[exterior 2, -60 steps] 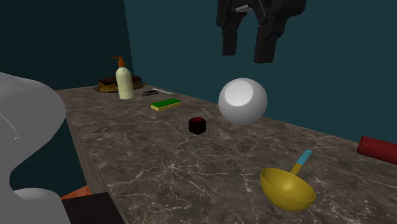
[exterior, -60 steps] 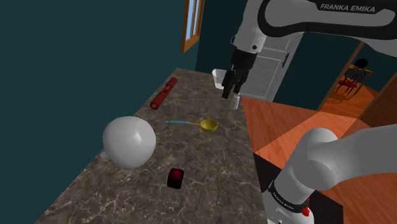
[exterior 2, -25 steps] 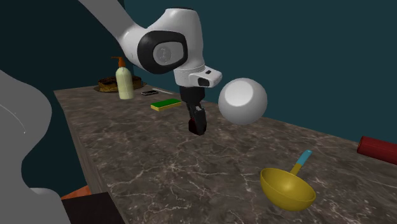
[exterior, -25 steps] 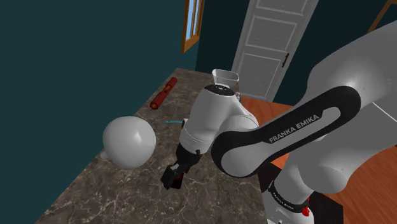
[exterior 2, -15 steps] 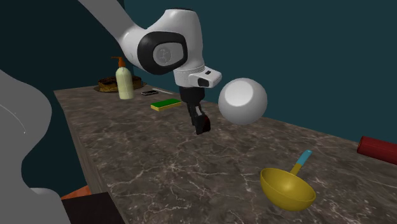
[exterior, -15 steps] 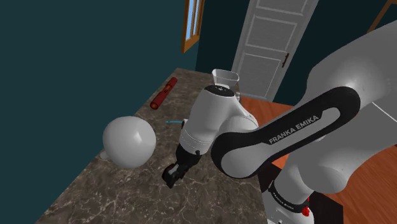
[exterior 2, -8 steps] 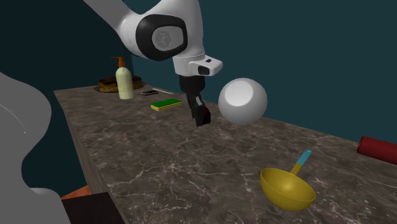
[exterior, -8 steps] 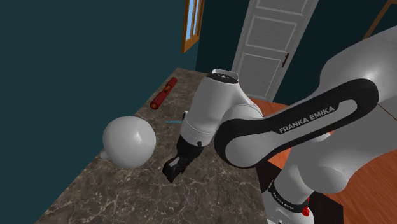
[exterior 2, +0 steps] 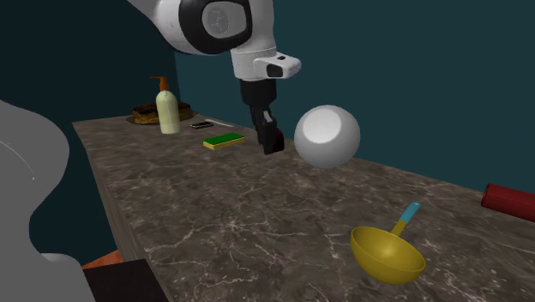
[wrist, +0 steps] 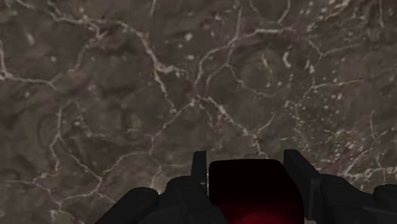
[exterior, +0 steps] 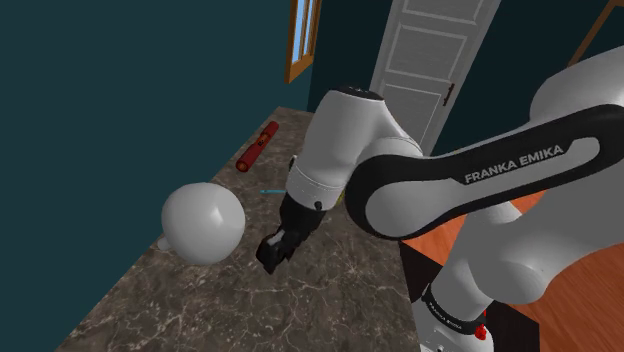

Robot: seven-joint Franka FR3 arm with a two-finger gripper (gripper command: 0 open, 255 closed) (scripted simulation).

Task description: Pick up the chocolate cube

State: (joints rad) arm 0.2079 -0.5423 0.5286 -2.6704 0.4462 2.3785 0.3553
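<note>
A dark, reddish-black chocolate cube (wrist: pixel 248 191) sits clasped between my two black fingers (wrist: pixel 198 167), with the marble counter (wrist: pixel 127 95) well below it. My gripper (exterior 2: pixel 273 141) is shut on the cube and hangs above the counter, just to the left of a big white sphere (exterior 2: pixel 327 136) in the second exterior view. Seen from the shoulder, the gripper (exterior: pixel 272 250) is lifted off the stone, to the right of the sphere (exterior: pixel 203 222), and the cube is barely visible between the fingers.
A yellow ladle with a blue handle (exterior 2: pixel 387 251), a red cylinder (exterior 2: pixel 509 198), a green block (exterior 2: pixel 224 140), a soap bottle (exterior 2: pixel 167 107) and a brown dish (exterior 2: pixel 147 112) lie on the counter. The counter's edge drops to an orange floor (exterior: pixel 440 190).
The arm has risen with the cube held in the fingers; a second ago the gripper was close to the counter, now it hangs clearly above it.
</note>
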